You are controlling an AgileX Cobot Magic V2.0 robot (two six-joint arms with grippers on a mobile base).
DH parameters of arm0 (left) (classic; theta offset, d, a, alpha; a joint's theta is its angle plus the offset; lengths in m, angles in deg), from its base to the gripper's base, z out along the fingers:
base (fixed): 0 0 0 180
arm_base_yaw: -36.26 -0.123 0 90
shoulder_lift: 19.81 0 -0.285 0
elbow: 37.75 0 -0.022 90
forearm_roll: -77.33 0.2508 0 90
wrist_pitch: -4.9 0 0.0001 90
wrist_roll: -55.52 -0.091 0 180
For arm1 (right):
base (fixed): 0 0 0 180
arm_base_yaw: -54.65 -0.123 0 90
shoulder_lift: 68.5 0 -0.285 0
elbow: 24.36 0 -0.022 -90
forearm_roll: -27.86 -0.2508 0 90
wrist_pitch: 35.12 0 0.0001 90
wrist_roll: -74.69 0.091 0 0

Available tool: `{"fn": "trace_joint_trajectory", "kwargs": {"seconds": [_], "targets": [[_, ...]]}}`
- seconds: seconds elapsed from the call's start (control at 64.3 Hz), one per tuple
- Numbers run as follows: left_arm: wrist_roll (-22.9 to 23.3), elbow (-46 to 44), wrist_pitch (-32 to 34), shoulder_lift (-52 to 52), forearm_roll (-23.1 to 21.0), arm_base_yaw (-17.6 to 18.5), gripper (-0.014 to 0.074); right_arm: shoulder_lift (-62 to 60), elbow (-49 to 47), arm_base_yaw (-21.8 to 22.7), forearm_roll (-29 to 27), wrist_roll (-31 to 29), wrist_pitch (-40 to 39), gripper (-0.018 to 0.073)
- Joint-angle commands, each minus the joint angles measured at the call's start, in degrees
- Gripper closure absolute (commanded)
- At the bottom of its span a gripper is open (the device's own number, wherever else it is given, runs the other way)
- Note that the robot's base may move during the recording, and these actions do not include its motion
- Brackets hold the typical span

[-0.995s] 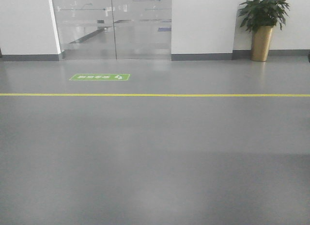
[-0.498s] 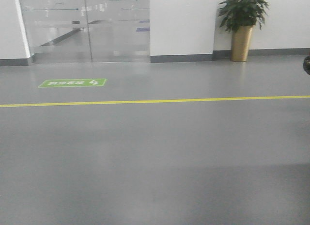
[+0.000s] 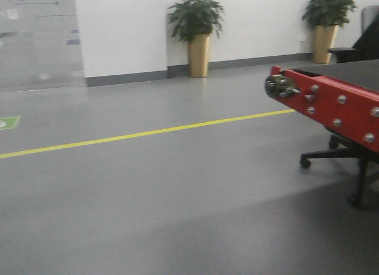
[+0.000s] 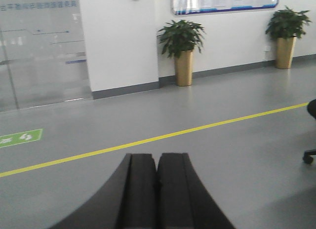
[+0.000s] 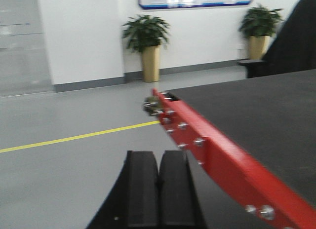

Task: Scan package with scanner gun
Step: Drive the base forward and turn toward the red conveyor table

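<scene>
Nearest to you, your right gripper (image 5: 159,157) has its two black fingers pressed flat together with nothing between them. It sits just beside the red rail (image 5: 207,145), on the rail's floor side. Your left gripper (image 4: 157,160) is closed just as tightly and is also empty. The rail does not appear in its wrist view, so you cannot place it against the rail.

The red rail edges a dark tabletop (image 5: 256,110) and carries a row of silver bolt heads. Its tip ends in what looks like a metal shaft or bearing (image 3: 279,86), though blur makes that uncertain. Under the rail stands the black wheeled base of an office chair (image 3: 331,153).

Beyond the rail's tip, a yellow line (image 3: 148,133) runs across the grey floor (image 3: 177,216). Farther along that line from the rail, a green floor marking (image 4: 19,137) lies on the wall side of it.

Past the line, against the white wall, one potted plant (image 3: 197,26) in a gold planter stands out beyond the rail's tip. A second potted plant (image 3: 327,14) stands behind the rail. A glass partition (image 4: 39,51) fills the wall farthest from the rail.

None of your three views shows the package or the scanner gun, so you cannot tell where they are.
</scene>
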Motion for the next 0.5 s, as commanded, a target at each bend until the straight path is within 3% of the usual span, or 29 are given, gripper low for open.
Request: {"fn": "trace_joint_trajectory", "kwargs": {"seconds": [0.0, 0.482], "targets": [[0.3, -0.2, 0.9, -0.2, -0.4, 0.2, 0.0707, -0.2, -0.1, 0.2, 0.5, -0.1, -1.3, 0.0722], [0.3, -0.2, 0.9, -0.2, -0.4, 0.2, 0.0707, -0.2, -0.1, 0.1, 0.5, -0.1, -1.3, 0.0722]]}}
